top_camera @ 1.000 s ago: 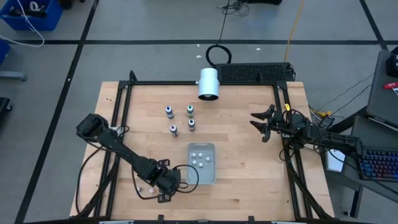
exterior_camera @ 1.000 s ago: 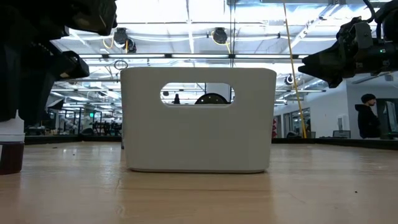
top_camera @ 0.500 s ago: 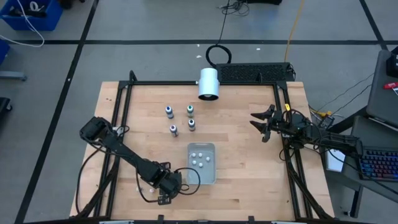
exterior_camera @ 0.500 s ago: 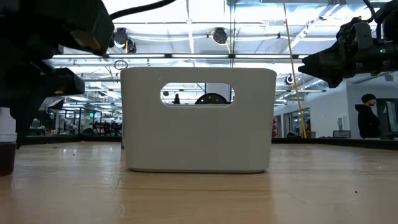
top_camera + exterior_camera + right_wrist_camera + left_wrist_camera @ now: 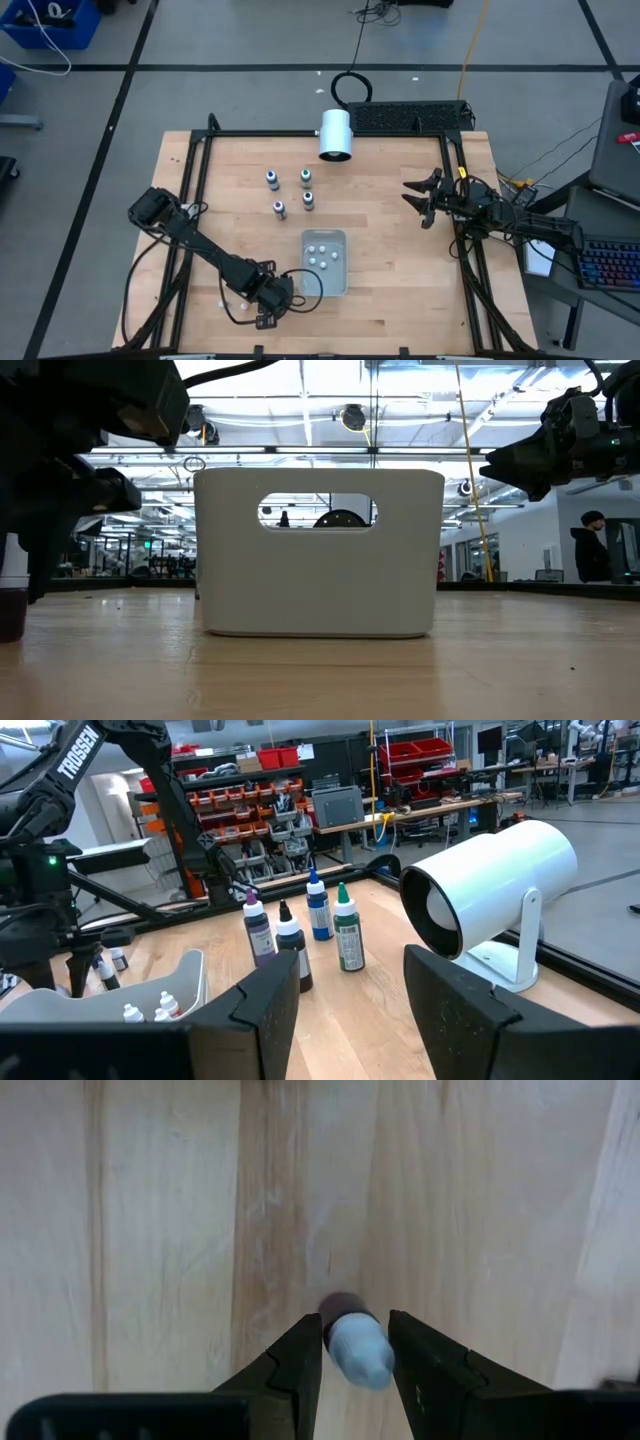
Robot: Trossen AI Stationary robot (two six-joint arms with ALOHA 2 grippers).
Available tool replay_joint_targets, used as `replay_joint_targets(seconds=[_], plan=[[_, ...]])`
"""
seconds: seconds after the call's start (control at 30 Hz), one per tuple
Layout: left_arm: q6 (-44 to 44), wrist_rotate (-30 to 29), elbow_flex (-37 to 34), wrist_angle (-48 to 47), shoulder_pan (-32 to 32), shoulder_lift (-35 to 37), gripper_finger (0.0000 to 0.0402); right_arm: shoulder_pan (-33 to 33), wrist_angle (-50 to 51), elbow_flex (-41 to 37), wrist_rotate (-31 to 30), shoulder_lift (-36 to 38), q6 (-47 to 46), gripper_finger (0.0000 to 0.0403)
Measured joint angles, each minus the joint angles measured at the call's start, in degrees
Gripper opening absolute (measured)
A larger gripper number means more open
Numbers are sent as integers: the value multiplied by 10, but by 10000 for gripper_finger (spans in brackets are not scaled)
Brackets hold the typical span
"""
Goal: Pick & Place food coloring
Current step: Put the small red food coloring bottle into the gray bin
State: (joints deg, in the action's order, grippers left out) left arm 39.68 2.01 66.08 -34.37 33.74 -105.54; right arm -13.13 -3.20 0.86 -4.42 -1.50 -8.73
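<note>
Pale-capped and dark-bodied, a food coloring bottle (image 5: 352, 1345) stands between the open fingers of my left gripper (image 5: 272, 297), not yet gripped, on the wooden table (image 5: 380, 250) at about seven o'clock. Just beside it, toward three o'clock, stands the white bin (image 5: 326, 263) with small white caps inside. Four more food coloring bottles (image 5: 290, 192) stand upright near eleven o'clock, well apart from me. My right gripper (image 5: 418, 198) waits at three o'clock, fingers spread, empty. A white cylinder (image 5: 335, 135) lies at twelve.
</note>
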Motion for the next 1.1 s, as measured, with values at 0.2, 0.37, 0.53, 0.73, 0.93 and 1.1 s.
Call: replay_joint_targets(seconds=[0.2, 0.37, 0.53, 0.73, 0.93, 1.1], plan=[[1, 9, 0, 0, 0, 0, 120, 0, 0, 0, 0, 0, 0, 169], [-4, 9, 0, -1, 0, 0, 120, 0, 0, 0, 0, 0, 0, 169], [-10, 9, 0, -1, 0, 0, 120, 0, 0, 0, 0, 0, 0, 169], [-21, 9, 0, -2, 0, 0, 120, 0, 0, 0, 0, 0, 0, 169], [-31, 9, 0, -1, 0, 0, 108, 0, 0, 0, 0, 0, 0, 169], [-35, 13, 1, -1, -4, 1, 69, 0, 0, 0, 0, 0, 0, 169]])
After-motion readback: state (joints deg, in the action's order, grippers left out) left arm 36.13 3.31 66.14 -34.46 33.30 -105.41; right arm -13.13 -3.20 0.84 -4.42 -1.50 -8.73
